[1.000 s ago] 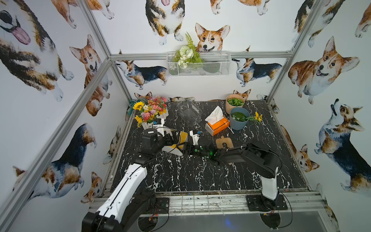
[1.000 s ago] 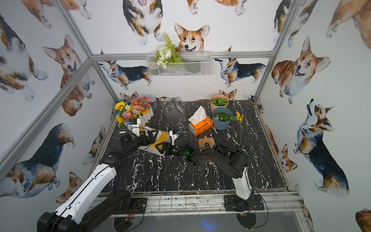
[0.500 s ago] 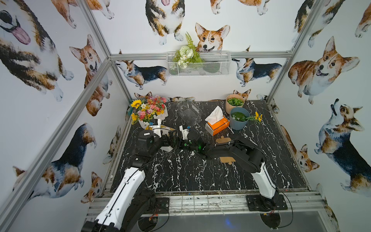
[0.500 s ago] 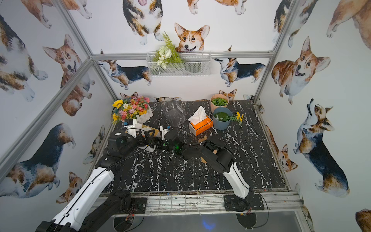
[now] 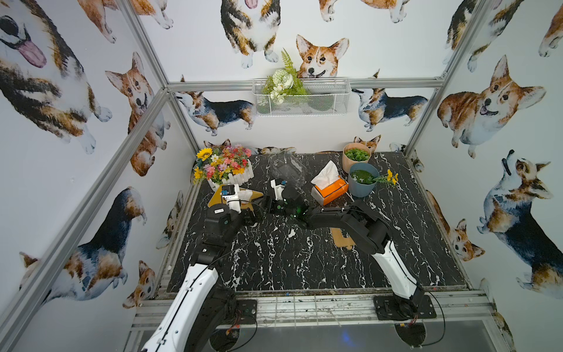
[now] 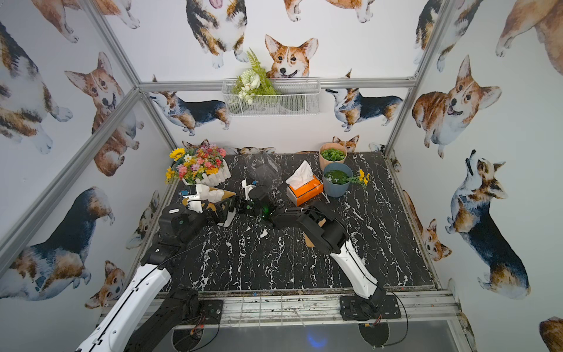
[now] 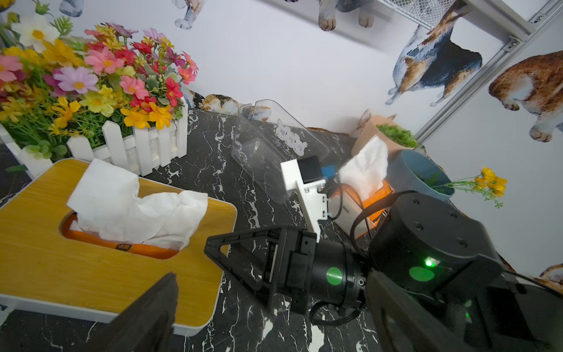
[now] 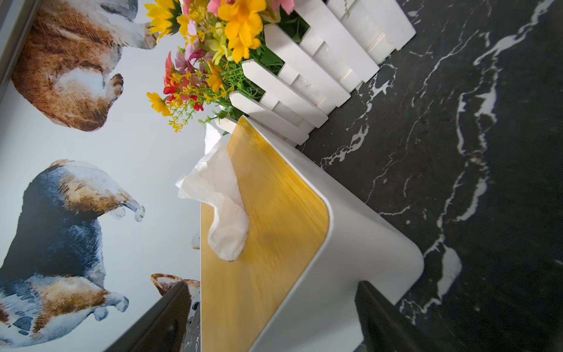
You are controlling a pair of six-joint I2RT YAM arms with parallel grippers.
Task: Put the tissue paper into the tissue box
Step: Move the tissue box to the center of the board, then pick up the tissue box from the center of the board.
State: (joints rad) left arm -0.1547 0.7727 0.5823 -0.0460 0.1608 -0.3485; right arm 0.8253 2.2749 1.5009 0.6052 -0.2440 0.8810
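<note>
**Two open grippers crowd one end of a box that could slide**

The white-walled tissue box with a bamboo-yellow slotted lid (image 7: 91, 274) sits in the back-left corner of the table, just beside the white picket-fence planter of mixed artificial flowers (image 7: 137, 146). A crumpled white tissue sheet (image 7: 137, 201) stands out of the slot. The orange tissue pack (image 7: 146, 248) shows beneath it, so the tissue paper looks already housed, lid on.

The right gripper (image 8: 271, 285) has its fingers spread wide astride the box's near corner; whether either touches, I cannot tell. The left gripper (image 7: 272, 277) is spread fully, empty, close by the same end.

Likely trouble:
- The arms may knock each other, since both work the same corner.
- A push could drive the box against the planter or skew its lid.
- A finger could snag the loose sheet and drag it out.

The black, white-veined marble-look table (image 5: 274, 259) looks slick. Near its back edge lies a clear plastic container (image 5: 288, 169). A second orange pack with a white tissue (image 5: 330, 190) sits beside a blue pot of greenery (image 5: 361, 187). Corgi-print walls (image 5: 76, 183) on an aluminium frame (image 5: 304, 83) enclose everything, with a white wire basket (image 5: 320, 100) on the back wall.
</note>
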